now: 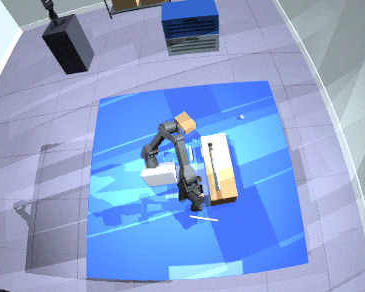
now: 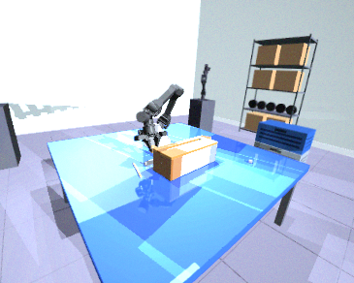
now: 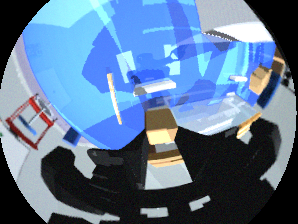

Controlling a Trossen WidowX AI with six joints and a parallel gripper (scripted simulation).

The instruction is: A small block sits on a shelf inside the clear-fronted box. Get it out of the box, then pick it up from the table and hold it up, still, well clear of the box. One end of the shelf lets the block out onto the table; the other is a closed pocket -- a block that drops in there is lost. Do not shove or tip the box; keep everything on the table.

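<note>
1. While the small block (image 3: 161, 137) shows clearly only in the wrist view, it appears there as a tan piece pinched between the two dark fingers of the gripper (image 1: 197, 197), which are closed on its sides and held apart by it.
2. Seen from the top view, the gripper sits just beside the box (image 1: 219, 167), at the near end of its long side facing the arm's base, so the block is outside the box and right next to that end.
3. From the exterior view the gripper (image 2: 150, 140) hangs low just behind the box (image 2: 184, 156); whether the block touches the table (image 2: 192, 228) I cannot tell.
4. That box is long, with tan ends and a pale middle, and a dark slot runs along its top; it stands flat and upright on the table.
5. A thin pale stick (image 1: 204, 218) lies on the blue surface just past the box's near end, close to the gripper but apart from it.
6. Rising from its white base (image 1: 158, 175), which stands beside the box on the arm's side, the grey arm (image 1: 182, 150) bends over and reaches down along the box.
7. A tiny pale speck (image 1: 241, 117) rests on the table well beyond the box's far end.
</note>
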